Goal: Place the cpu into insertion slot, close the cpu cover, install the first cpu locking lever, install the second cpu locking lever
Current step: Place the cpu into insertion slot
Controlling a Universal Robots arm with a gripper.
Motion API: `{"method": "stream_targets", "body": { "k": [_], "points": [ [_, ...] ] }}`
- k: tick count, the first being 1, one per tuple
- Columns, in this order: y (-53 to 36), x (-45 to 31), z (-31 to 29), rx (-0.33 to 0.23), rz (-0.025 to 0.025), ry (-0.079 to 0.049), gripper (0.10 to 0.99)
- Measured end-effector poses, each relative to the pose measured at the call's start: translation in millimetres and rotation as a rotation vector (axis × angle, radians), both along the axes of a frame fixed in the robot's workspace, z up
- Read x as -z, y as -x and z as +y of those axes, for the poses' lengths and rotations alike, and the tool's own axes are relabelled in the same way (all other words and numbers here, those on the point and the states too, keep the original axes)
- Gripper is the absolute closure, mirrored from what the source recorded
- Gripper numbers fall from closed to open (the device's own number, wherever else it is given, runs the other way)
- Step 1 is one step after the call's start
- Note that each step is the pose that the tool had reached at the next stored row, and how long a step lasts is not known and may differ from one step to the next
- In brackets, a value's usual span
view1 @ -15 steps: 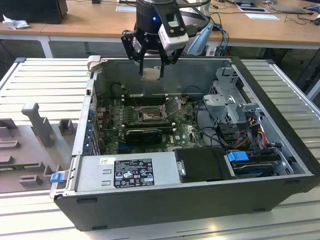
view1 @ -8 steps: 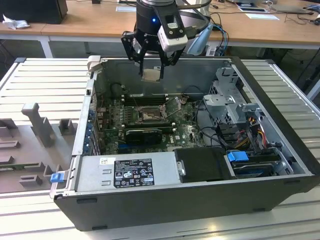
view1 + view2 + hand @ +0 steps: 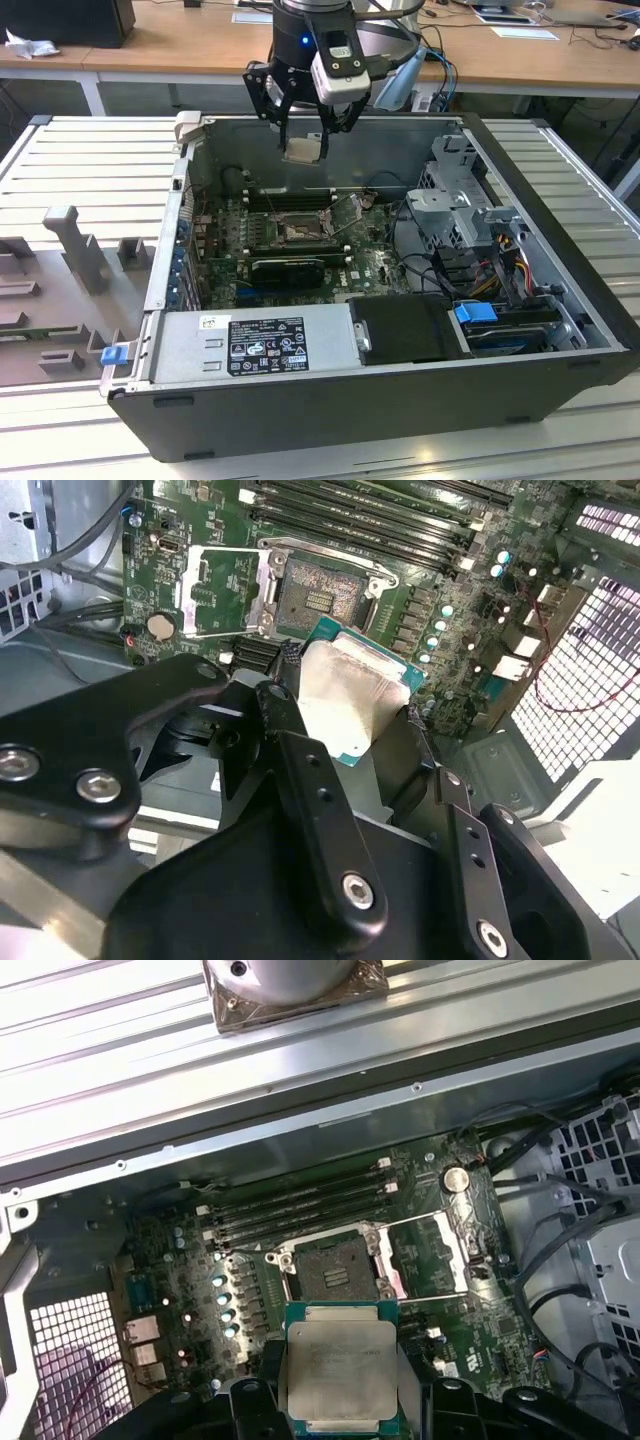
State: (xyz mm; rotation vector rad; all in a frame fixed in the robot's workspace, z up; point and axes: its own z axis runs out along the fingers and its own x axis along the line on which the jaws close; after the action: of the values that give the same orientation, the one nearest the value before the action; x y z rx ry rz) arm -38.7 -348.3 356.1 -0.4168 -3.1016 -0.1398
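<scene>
The gripper (image 3: pixel 303 140) hangs over the open case (image 3: pixel 560 300) with its jaws closed to chip width, pinching the cpu (image 3: pixel 303 150) by two opposite edges. In both wrist views the chip's pale face (image 3: pixel 350 695) (image 3: pixel 340 1365) sits flat between the fingers (image 3: pixel 290 720), roughly level. The slot (image 3: pixel 297 232) lies well below the jaws on the green board (image 3: pixel 150 1290), uncovered, its pin field bare (image 3: pixel 318 598) (image 3: pixel 335 1263). The cover (image 3: pixel 264 590) is swung back beside the slot, so nothing lies over the socket. The task looks to be in its first step, with the chip carried but not yet seated. The main risk is misalignment: if the chip comes down slightly rotated or shifted off the jaws' line to the socket, a corner could land on the frame or drag across the fine pins and bend them. The grip is on thin edges, so a small tilt or a slip could drop the chip early onto the board. The raised cover and the memory slots (image 3: pixel 300 1210) flank the socket closely, and a finger could catch them on a skewed descent.
</scene>
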Motion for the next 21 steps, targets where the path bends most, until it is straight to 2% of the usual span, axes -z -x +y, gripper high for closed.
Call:
{"method": "stream_targets", "body": {
  "k": [21],
  "points": [
    [0.0, 0.1, 0.0, 0.113, 0.0000, 0.000, 0.557]
  ]
}}
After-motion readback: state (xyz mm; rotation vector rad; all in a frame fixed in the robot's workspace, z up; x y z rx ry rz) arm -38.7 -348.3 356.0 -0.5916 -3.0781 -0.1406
